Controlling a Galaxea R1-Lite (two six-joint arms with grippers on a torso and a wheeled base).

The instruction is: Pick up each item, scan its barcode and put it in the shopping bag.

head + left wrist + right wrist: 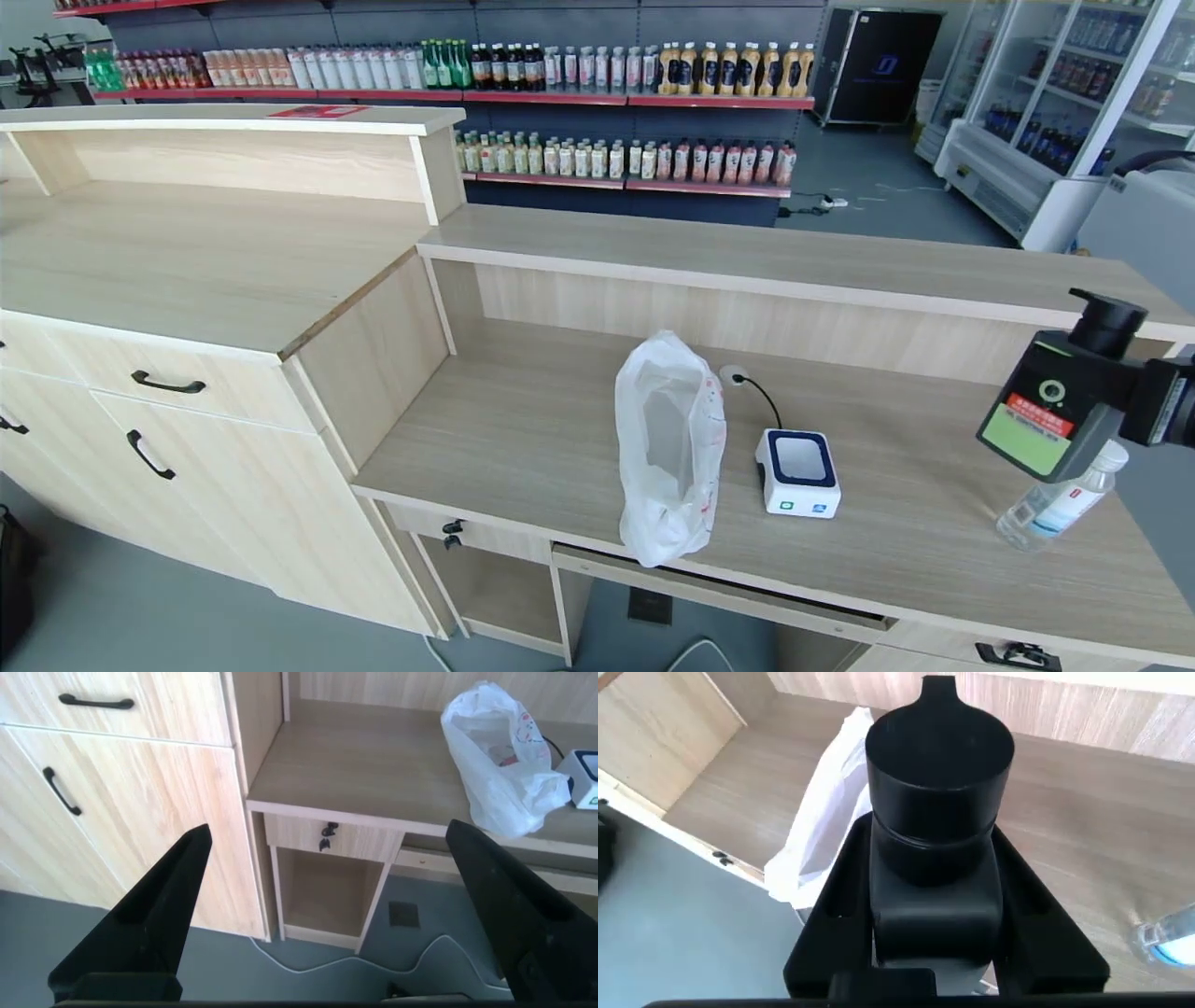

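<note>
A black pump bottle [1060, 401] is gripped by the right end effector [1125, 411] at 3 o'clock of the scanner [796, 471], with the shopping bag [667, 448] at its 9 o'clock, while the left end effector [327, 826] is spread wide.

The pump bottle [1050, 397] I hold is smooth black plastic; the shopping bag [667, 448] crinkled translucent plastic; the counter [523, 439] matt pale wood; the scanner [796, 471] glossy white plastic.
</note>
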